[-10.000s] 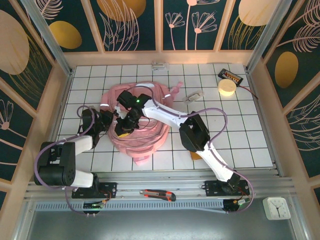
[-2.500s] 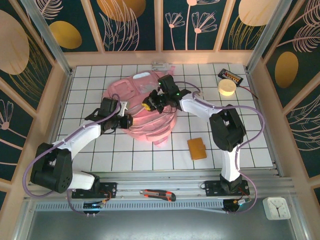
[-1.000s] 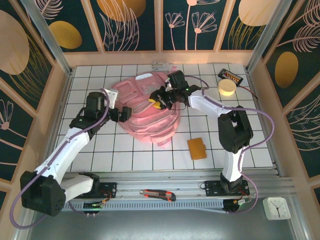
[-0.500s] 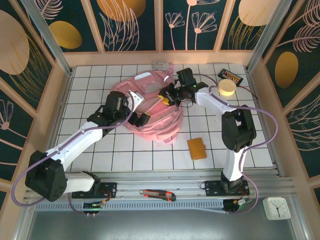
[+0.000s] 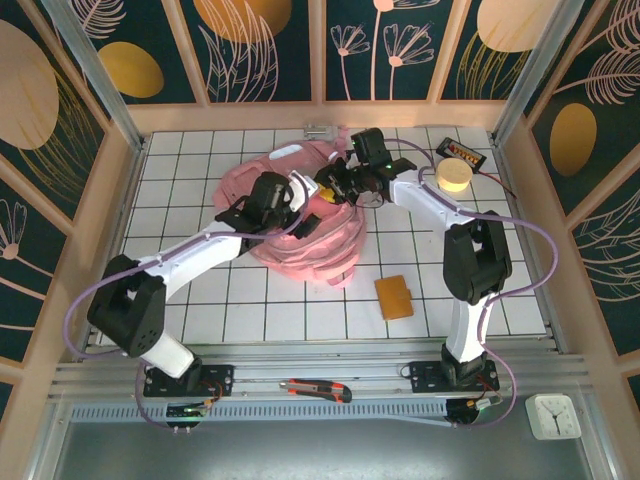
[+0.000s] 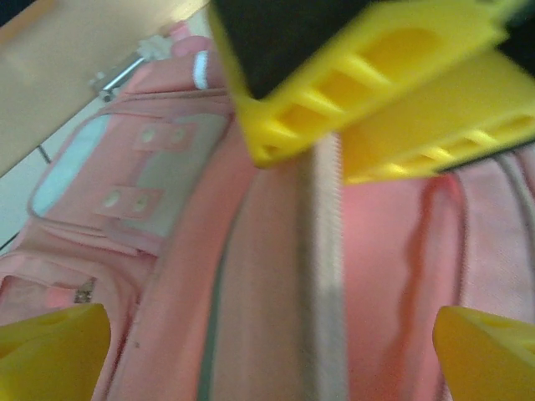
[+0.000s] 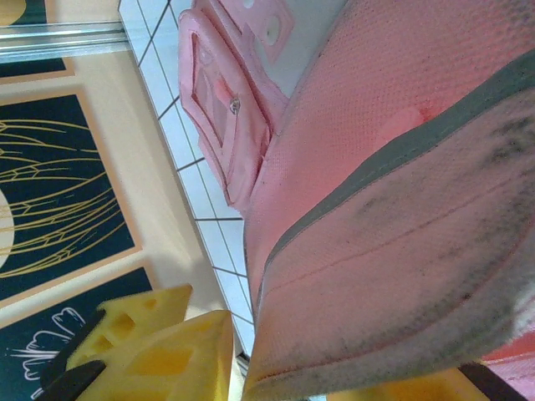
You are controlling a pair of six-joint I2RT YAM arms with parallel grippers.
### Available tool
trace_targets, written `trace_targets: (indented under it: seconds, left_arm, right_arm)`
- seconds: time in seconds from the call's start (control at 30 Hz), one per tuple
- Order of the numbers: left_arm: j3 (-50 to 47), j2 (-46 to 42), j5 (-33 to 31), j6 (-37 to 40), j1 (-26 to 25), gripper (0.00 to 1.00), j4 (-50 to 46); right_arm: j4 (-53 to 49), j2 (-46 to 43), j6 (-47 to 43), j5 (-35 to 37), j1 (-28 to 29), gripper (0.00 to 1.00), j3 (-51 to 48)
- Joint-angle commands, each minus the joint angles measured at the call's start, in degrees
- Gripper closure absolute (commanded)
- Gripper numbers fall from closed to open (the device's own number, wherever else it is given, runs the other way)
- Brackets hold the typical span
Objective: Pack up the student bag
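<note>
Tiled table point(image 5: 480, 290) w/ student bag point(image 5: 330, 252), R jaws gripping fabric.

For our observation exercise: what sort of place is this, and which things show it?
Probably a robotics test cell: two robot arms bolted to a metal rail, a white gridded table, and patterned panels walling it in.

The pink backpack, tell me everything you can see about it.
The pink backpack is soft fabric, slumped in a heap on the white tiled table, toward the back. It has a front pocket with a pale panel, studded tabs, a zipper band and a grey strip. The right end effector pinches a fold at its far side; the left end effector hovers open over it.
</note>
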Motion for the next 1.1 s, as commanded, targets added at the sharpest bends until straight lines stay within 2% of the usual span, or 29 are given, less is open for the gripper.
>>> trace_targets:
  seconds: [0.0, 0.17, 0.4, 0.47, 0.5, 0.73, 0.93, 1.07]
  left_arm:
    - [3.8, 2.3, -4.2, -1.0, -0.1, 0.06, 1.6]
    - [6.1, 5.3, -2.9, -0.8, -0.1, 0.31, -0.8]
    - [6.4, 5.8, -1.1, -0.8, 0.0, 0.80, -2.0]
    - [6.1, 5.7, -0.9, -1.0, 0.0, 0.97, -2.1]
    - [5.9, 5.6, -1.0, -1.4, 0.0, 1.00, -2.2]
    - [6.2, 5.3, -1.7, -2.9, 0.0, 1.00, -3.1]
    - [8.7, 6.3, -0.9, -4.0, 0.0, 1.00, -4.9]
    - [9.4, 6.3, 0.1, -4.7, 0.1, 1.00, -4.9]
  right_arm:
    - [0.6, 0.1, 0.1, -0.4, 0.4, 0.67, 1.4]
    - [0.7, 0.2, 0.1, -0.7, 0.4, 0.67, 1.4]
    - [1.4, 0.6, 0.2, -1.2, 0.4, 0.67, 1.3]
    - [1.5, 0.7, 0.1, -1.2, 0.2, 0.67, 1.2]
    - [1.6, 0.7, 0.2, -1.3, 0.1, 0.67, 1.2]
    - [-2.2, -1.6, -1.6, 0.0, -0.5, 0.65, 2.5]
    - [-13.8, -7.2, -7.3, 4.2, -0.5, 0.41, 2.8]
    - [-19.7, -13.1, -9.6, 7.4, -0.5, 0.34, -0.7]
